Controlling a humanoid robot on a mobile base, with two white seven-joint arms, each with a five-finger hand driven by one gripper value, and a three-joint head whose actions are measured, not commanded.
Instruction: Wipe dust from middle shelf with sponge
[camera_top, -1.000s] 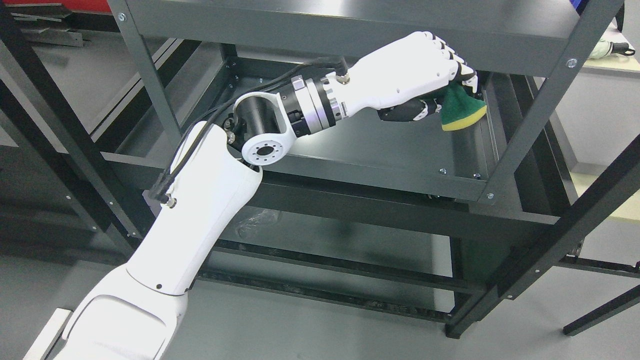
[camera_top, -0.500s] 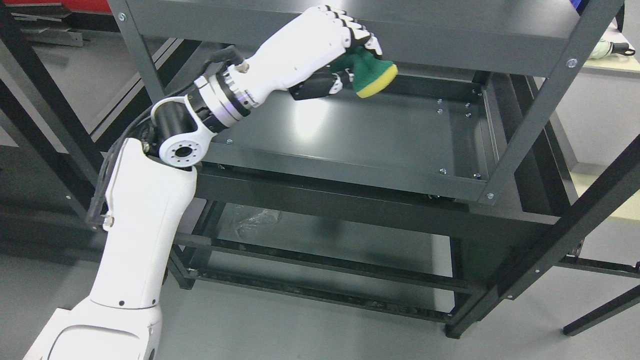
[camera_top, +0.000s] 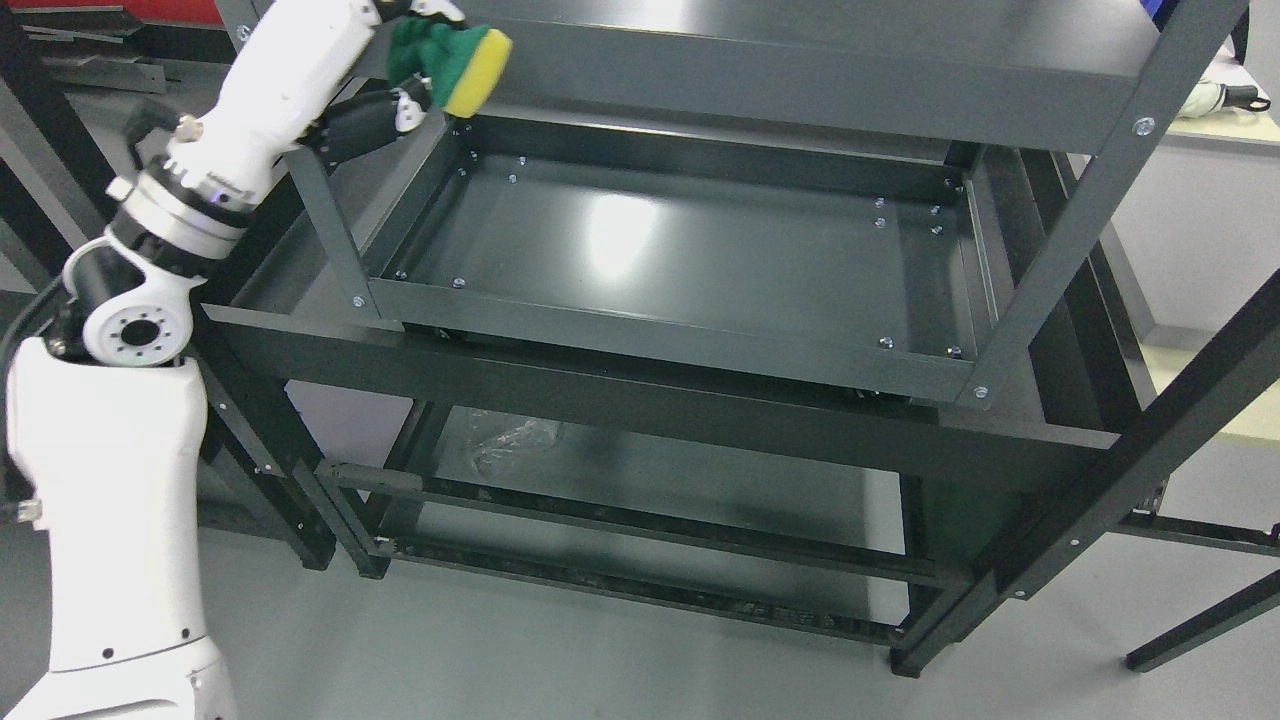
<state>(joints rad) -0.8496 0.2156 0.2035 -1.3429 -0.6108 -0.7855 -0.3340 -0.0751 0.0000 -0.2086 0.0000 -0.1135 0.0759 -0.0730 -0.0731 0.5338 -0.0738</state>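
My left hand (camera_top: 405, 75) is raised at the upper left, its fingers curled around a green and yellow sponge (camera_top: 452, 56). The sponge is held in the air at the far left corner of the middle shelf (camera_top: 700, 250), level with the front lip of the top shelf (camera_top: 800, 80) and off the shelf's surface. The middle shelf is a dark grey metal tray with a low rim and a bright glare patch in its middle. My white left arm rises along the left edge of the picture, outside the rack's left post (camera_top: 320, 215). The right arm does not show.
The rack's slanted right post (camera_top: 1075, 210) crosses the right side. A lower shelf (camera_top: 650, 480) holds a crumpled clear plastic piece (camera_top: 505, 440). Grey floor lies in front, and a pale table (camera_top: 1215, 110) stands at the far right.
My left hand has swept the sponge from the shelf's far right, across the back, to the far left corner and upward. The arm has swung out to the left of the rack.
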